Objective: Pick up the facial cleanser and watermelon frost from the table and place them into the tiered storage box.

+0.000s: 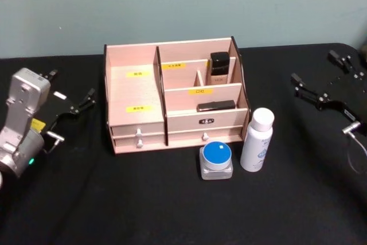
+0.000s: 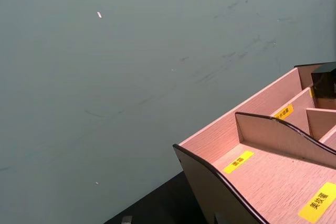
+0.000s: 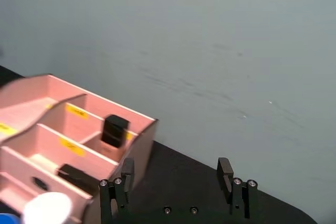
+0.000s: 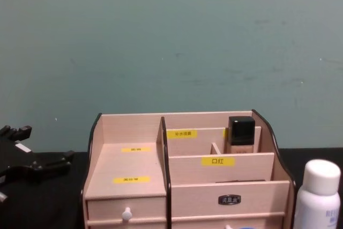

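The facial cleanser (image 1: 256,140), a white bottle with a white cap, stands upright on the black table just right of the tiered storage box (image 1: 135,93). The watermelon frost (image 1: 216,160), a clear jar with a blue lid, sits in front of the box's right drawers, close to the bottle's left side. My left gripper (image 1: 73,83) rests open at the table's left, well clear of the box. Far out on the right my right gripper (image 1: 312,66) is open and empty. In the right wrist view its fingers (image 3: 224,170) stand apart, with the cleanser's cap (image 3: 47,208) and the box (image 3: 52,129) beyond.
A black-capped beige bottle (image 1: 219,64) stands in the box's back right compartment, and a flat black item (image 1: 216,105) lies in the tier below it. The box's large left compartments (image 1: 135,90) hold nothing. A plain green wall (image 4: 171,41) rises behind the table.
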